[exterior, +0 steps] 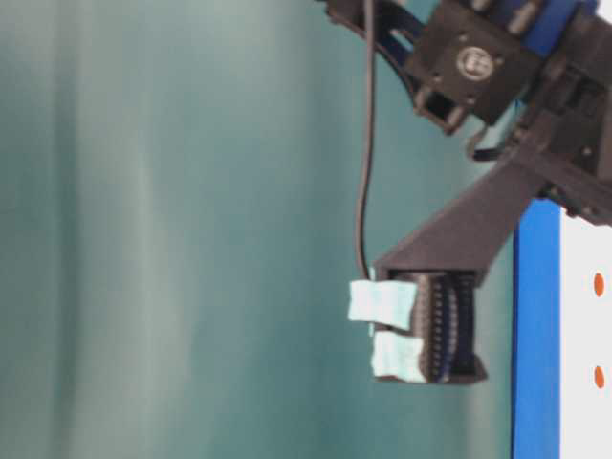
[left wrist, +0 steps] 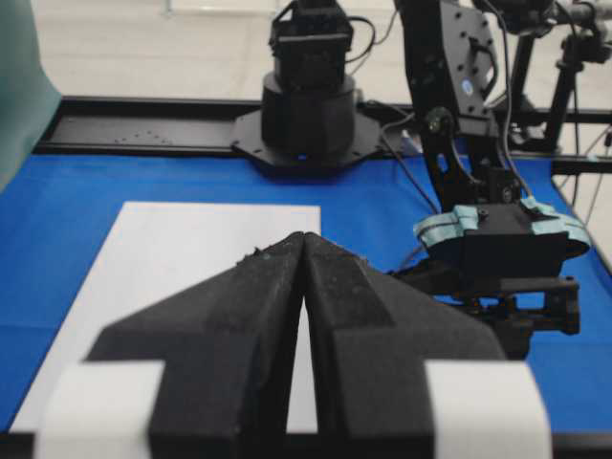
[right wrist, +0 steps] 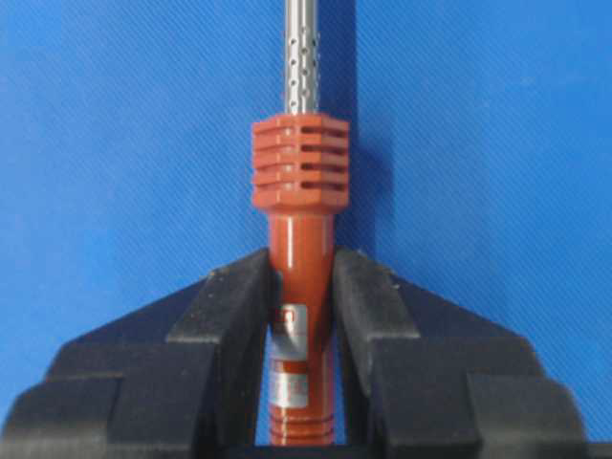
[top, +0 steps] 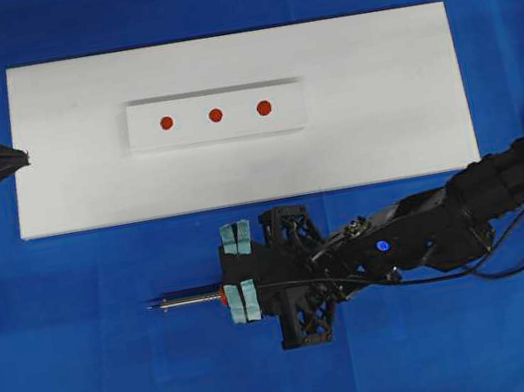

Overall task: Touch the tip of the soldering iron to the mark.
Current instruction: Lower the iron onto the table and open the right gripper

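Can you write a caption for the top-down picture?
Right hand holds the soldering iron below the three red dots.

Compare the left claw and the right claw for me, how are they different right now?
The right claw is shut on the soldering iron's red handle; the left claw is shut on nothing. In the overhead view the right claw is over the blue mat below the white board, while the left claw sits at the board's left edge. The right claw carries pale tape on the housing above its fingers. Both are black.
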You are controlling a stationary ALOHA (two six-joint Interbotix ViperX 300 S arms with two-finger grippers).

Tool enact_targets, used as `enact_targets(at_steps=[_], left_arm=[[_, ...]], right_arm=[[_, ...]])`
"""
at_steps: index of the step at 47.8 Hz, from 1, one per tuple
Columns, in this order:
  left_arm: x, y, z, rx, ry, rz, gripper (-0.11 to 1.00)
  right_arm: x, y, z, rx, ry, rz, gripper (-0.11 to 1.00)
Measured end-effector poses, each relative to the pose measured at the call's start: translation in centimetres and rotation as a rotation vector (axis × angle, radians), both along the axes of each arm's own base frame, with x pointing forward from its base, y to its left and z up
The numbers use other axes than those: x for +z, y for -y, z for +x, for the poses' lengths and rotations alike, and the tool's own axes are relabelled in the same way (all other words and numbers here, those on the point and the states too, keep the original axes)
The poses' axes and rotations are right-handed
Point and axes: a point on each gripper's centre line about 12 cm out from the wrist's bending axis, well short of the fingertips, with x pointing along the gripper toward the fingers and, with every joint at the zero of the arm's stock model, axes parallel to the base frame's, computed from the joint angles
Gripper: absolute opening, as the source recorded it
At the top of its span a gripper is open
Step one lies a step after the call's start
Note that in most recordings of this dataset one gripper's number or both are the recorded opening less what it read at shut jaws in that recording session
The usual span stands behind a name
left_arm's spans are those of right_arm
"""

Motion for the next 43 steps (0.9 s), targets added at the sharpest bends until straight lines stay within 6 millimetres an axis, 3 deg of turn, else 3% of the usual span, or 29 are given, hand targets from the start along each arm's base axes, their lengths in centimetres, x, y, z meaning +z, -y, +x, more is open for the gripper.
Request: enact_targets(at_steps=[33,37,43], left_arm=[[-0.17,0.0,0.01,0.0,-0.011,0.0,0.0],[-0.21,0.01,0.01,0.0,-0.014,0.002,0.0],[-0.26,0.01,0.02,0.0,-0.018,0.002,0.0]], right_arm=[[-0.27,-0.19,0.21,0.007,0.013,0.012,0.07],[-0.27,-0.19,0.21,0.005,0.013,0.014,0.2],[-0.36,-0.17,0.18,0.003,0.009,0.013,0.58]])
